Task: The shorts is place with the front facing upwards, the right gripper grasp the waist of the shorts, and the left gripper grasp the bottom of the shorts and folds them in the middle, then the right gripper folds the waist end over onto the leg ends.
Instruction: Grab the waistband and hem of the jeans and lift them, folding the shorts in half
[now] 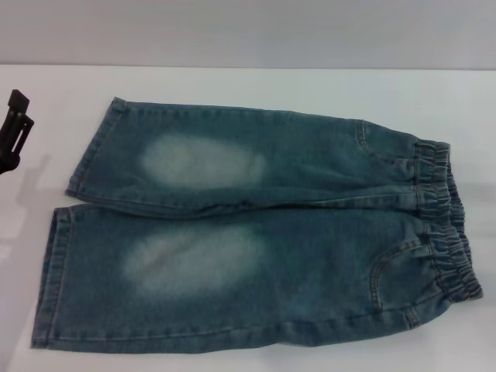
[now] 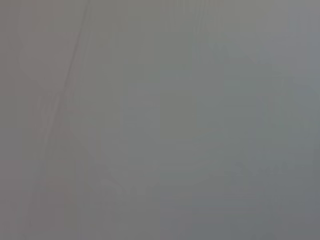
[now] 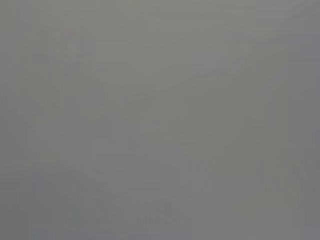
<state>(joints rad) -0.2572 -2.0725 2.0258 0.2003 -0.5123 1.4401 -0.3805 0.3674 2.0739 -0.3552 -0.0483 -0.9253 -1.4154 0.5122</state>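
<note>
Denim shorts [image 1: 248, 232] lie lengthwise across the bench [image 1: 256, 85], hems nearest the left hand [image 1: 14, 132], grip state unclear, holding nothing.

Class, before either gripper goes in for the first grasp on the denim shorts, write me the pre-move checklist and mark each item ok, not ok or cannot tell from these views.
1. Blue-green denim shorts lie front up, curved pockets showing, flat on the white table: ok.
2. Gathered elastic waistband lies uncovered on the robot's right, ready for the right gripper: ok.
3. Straight stitched leg hems lie uncovered on the robot's left: ok.
4. Black left gripper sits at the table's left edge, apart from the hems: ok; open or shut: cannot tell.
5. Right gripper position: cannot tell, it shows in no view.
6. Wrist views usable for guiding the grasp: not ok, both show featureless grey.
</note>
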